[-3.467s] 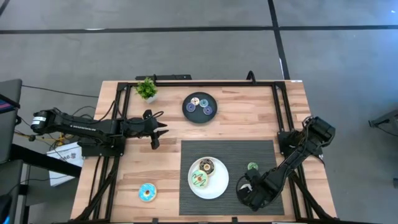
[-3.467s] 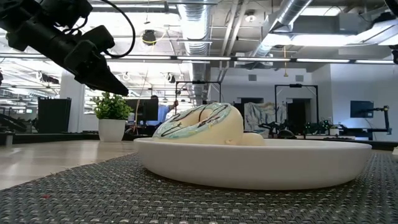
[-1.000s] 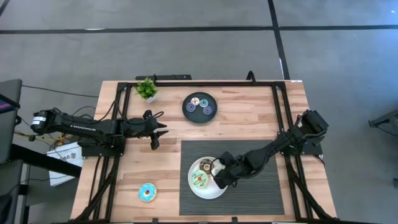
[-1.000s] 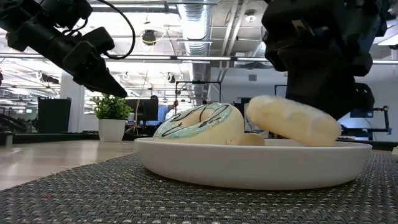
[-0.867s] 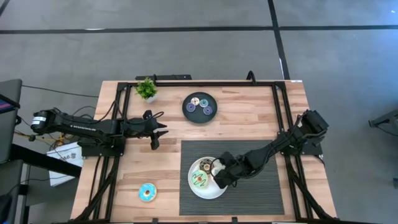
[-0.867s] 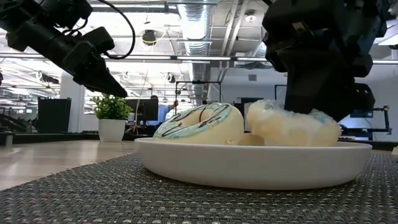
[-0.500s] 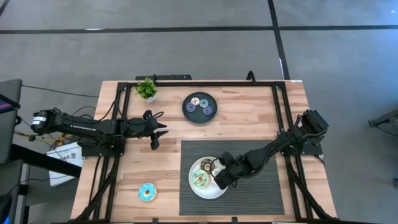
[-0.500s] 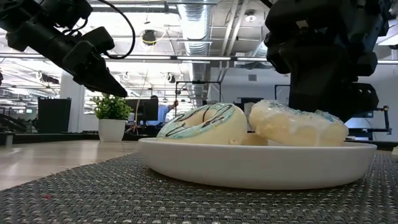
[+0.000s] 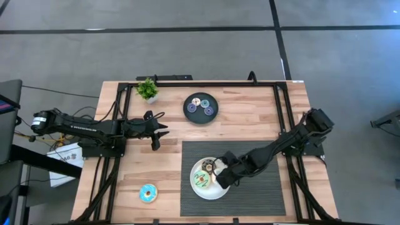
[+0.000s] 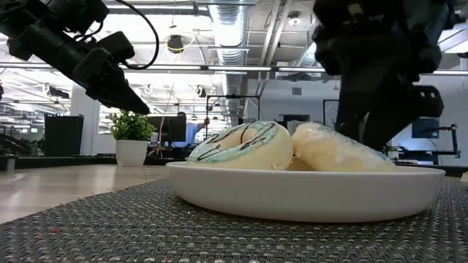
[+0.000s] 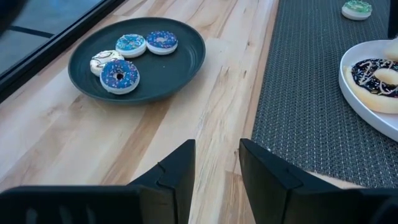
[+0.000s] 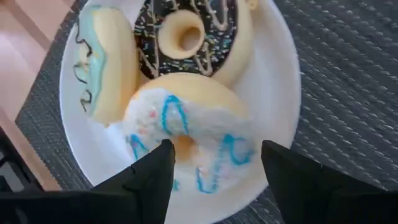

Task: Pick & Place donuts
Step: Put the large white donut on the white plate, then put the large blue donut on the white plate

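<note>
The right gripper (image 12: 211,180) hung just over the white plate (image 12: 283,118) on the dark woven mat (image 9: 262,153), near the table's front edge. Its fingers stood apart on either side of a white donut with blue squiggles (image 12: 189,140), which lay on the plate, leaning against the other two there; from the wrist view I could not tell whether the fingers touched it. Beside it lay a brown-iced donut (image 12: 193,37) and a pale green-iced donut (image 12: 99,62), both also on the plate.

A blue donut (image 9: 148,193) sat alone on the bare wood near the front left. Four mini donuts (image 11: 127,53) rested on the black plate (image 11: 180,68) toward the far side, and one green mini (image 11: 356,8) lay on the mat.

The left gripper (image 11: 216,165) hovered above the table's left half, fingers slightly apart, empty. A potted plant (image 9: 147,89) stood at the far left corner.
</note>
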`<state>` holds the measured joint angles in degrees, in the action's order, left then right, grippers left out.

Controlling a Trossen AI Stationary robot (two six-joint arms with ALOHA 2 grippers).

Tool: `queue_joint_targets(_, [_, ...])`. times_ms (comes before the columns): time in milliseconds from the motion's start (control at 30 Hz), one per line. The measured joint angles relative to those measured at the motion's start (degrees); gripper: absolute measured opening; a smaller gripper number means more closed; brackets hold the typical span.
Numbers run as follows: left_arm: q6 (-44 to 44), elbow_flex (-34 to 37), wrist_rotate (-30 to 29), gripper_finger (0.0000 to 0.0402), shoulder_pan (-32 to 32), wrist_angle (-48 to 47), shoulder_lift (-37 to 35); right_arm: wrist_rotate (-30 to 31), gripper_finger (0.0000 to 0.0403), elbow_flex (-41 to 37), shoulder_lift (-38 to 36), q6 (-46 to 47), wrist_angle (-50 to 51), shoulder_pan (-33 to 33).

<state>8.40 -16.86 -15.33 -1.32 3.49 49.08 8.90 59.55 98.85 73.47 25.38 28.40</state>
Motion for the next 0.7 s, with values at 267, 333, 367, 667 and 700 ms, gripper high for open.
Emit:
queue_joint_targets(267, [0.00, 0.00, 0.01, 0.0118, 0.02, -0.11, 0.00, -1.23, 0.0231, -0.02, -4.52, 0.18, 4.32, 0.07])
queue_joint_targets(333, [0.00, 0.00, 0.00, 0.0118, 0.00, -0.09, 0.00, -1.41, 0.0230, -0.07, -5.95, 2.31, 7.84, 0.74])
queue_joint_targets(367, [0.00, 0.00, 0.01, 0.0118, 0.02, -0.11, 0.00, -1.38, 0.0229, -0.05, -6.66, 3.37, 8.79, 0.88])
queue_joint_targets(667, [-0.01, 0.00, 0.00, 0.0118, 0.02, -0.08, 0.02, -1.48, 0.0211, -0.04, -12.41, 13.78, 31.63, 4.28])
queue_joint_targets(700, [0.00, 0.00, 0.00, 0.0118, 0.02, -0.08, 0.02, -1.71, 0.0213, -0.06, -12.66, 15.18, 34.37, 4.66])
